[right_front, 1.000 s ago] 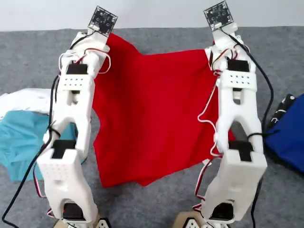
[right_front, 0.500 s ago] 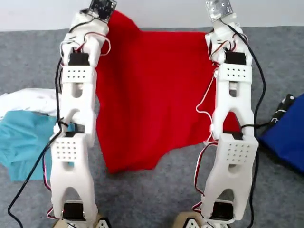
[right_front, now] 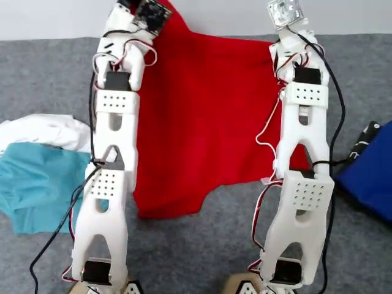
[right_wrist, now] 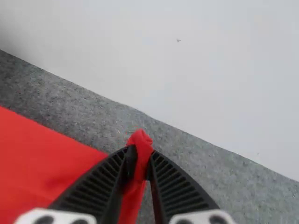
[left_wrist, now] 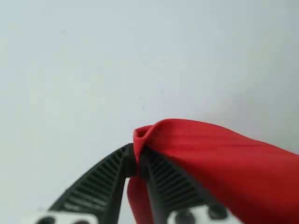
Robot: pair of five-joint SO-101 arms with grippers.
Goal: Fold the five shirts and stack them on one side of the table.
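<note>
**Red shirt pinched at both far corners**

High view: your red shirt (right_front: 202, 116) is spread over the grey desk (right_front: 214, 257) between the two arms. Its far left corner is lifted in front of the white wall (right_front: 214, 15), and its near edge lies in an uneven line on the desk. The left arm (right_front: 113, 159) and the right arm (right_front: 303, 153) both stretch toward the far side, one along each side edge of the cloth. On the left you have a crumpled teal shirt (right_front: 30, 184), with a white shirt (right_front: 43, 131) touching it on its far side. A blue shirt (right_front: 370, 177) sits at the right edge, near the right arm.

Left wrist view: your left pincer (left_wrist: 135, 156) is pressed together on a bunched corner of the red shirt. The fold pokes out just past the tips, and the rest of the cloth drapes away to one side, with the wall behind it.

Right wrist view: your right pincer (right_wrist: 138, 154) is pinching a small tuft of the red shirt between its tips. More of the shirt hangs stretched above the desk beside it, and the wall rises beyond.
</note>
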